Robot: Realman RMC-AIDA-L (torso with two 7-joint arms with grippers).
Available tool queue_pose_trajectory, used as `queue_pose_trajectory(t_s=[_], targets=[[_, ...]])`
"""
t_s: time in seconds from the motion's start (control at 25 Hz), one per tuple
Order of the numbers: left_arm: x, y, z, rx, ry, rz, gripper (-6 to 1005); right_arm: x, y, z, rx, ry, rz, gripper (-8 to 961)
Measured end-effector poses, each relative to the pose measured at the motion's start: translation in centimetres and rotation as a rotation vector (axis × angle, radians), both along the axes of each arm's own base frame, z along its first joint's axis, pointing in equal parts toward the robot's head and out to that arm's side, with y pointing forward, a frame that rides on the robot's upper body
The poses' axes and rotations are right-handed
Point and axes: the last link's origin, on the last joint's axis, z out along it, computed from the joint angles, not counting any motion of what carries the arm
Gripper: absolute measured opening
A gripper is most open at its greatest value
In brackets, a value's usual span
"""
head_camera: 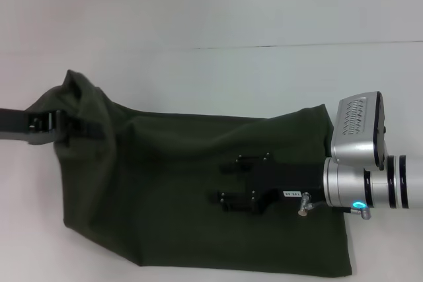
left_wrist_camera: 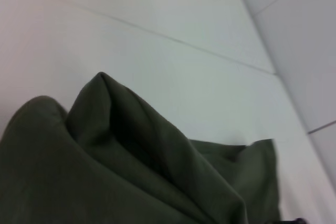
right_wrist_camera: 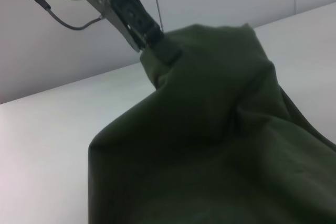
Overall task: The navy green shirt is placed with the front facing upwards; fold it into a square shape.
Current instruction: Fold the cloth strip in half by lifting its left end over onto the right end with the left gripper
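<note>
Left gripper (head_camera: 79,128) clamped on shirt (head_camera: 192,189), long axis left-right.

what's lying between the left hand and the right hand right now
Only the navy green shirt. In the head view its dark cloth runs unbroken from the left hand, which pinches a raised fold, to the right hand over its middle.

Head view: looked forward and down from above, at middling range. Left wrist view: very near the raised fold of the navy green shirt (left_wrist_camera: 121,166), facing across the table (left_wrist_camera: 157,61). Right wrist view: likewise close, facing the left gripper (right_wrist_camera: 157,45). Shared: that lifted fold.
</note>
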Motion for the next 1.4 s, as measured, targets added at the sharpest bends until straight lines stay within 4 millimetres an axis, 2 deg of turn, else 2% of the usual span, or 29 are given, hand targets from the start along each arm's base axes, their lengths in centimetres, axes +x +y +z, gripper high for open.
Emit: queue_pose_trajectory(t_s=[0.4, 0.8, 1.12, 1.4], targets=[[2.1, -0.3, -0.4, -0.001, -0.144, -0.055, 72, 0.4, -0.1, -0.7, 0.025, -0.022, 0.001, 686], [3.8, -0.7, -2.4, -0.038, -0.214, -0.084, 73, 0.0, -0.1, -1.9, 0.042, -0.053, 0.040, 683], [5.0, -1.2, -2.8, -0.043, -0.299, -0.121, 72, -1.4, -0.3, -3.3, 0.067, -0.045, 0.101, 684], [5.4, -1.6, -2.8, -0.046, -0.341, -0.144, 71, -2.6, -0.2, -4.3, 0.115, -0.032, 0.136, 684]])
